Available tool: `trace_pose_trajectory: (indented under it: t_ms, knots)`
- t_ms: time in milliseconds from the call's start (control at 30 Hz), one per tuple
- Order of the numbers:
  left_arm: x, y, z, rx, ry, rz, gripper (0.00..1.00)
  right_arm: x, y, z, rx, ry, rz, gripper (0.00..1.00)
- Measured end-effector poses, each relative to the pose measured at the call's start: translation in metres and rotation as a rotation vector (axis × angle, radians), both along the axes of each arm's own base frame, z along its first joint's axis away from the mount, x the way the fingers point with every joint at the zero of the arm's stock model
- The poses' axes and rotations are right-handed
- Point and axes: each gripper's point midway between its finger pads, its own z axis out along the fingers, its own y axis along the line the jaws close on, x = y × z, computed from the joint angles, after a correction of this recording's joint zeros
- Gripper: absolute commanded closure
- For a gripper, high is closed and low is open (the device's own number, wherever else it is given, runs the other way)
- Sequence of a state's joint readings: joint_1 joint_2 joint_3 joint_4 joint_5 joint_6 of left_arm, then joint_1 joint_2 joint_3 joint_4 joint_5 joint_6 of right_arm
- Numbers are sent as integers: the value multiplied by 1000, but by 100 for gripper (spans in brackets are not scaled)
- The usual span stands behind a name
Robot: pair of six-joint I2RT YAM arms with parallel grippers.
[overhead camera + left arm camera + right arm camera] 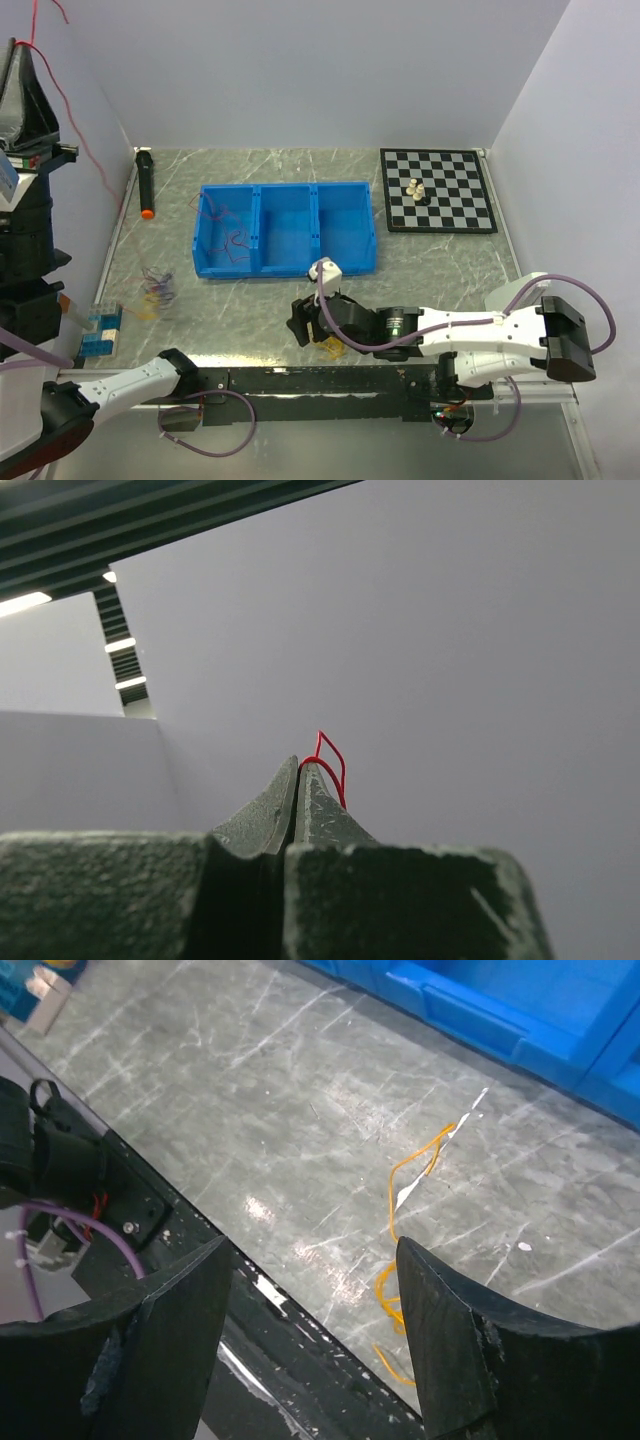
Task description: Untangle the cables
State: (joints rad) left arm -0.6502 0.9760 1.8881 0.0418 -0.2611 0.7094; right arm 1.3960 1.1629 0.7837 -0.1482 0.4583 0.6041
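My left gripper (300, 763) is raised and points at the wall, shut on a thin red cable (335, 760) that loops out past its right fingertip. In the top view this red cable (90, 150) trails down along the left wall. A small tangle of purple and yellow cables (156, 290) hangs from the red cable above the table at the left. My right gripper (303, 322) hangs low near the table's front edge, open (312, 1250) with nothing between its fingers. A curly yellow cable (392, 1190) lies loose on the table just beside the right finger (450, 1340), also visible from above as the yellow cable (330, 348).
A blue three-compartment bin (290, 270) stands mid-table with red and purple wires (232, 240) in its left compartment. A chessboard (455, 215) with a few pieces (416, 190) sits back right. A black marker (145, 185) lies back left, and small blue blocks (100, 330) lie front left.
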Motion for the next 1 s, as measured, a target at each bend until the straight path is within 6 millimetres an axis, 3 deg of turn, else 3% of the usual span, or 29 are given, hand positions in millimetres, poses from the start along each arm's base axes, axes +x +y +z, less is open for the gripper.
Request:
trace_pose_trajectory:
  t_ms: [233, 467, 633, 767, 1000]
  knots:
    - [-8, -31, -8, 99, -16, -154, 99, -1, 7, -2, 1, -2, 40, 21]
    - [-16, -80, -52, 265, 34, -384, 99, -11, 14, -11, 27, 28, 93, 22]
    - [-4, -103, -87, 322, 124, -460, 99, -14, 19, -43, -24, 67, 107, 23]
    - [-2, -107, -94, 339, 148, -476, 99, -14, 13, -66, -85, 81, 101, 25]
    - [-8, -105, -93, 343, 138, -481, 99, 6, 7, -70, -75, 76, 57, 28]
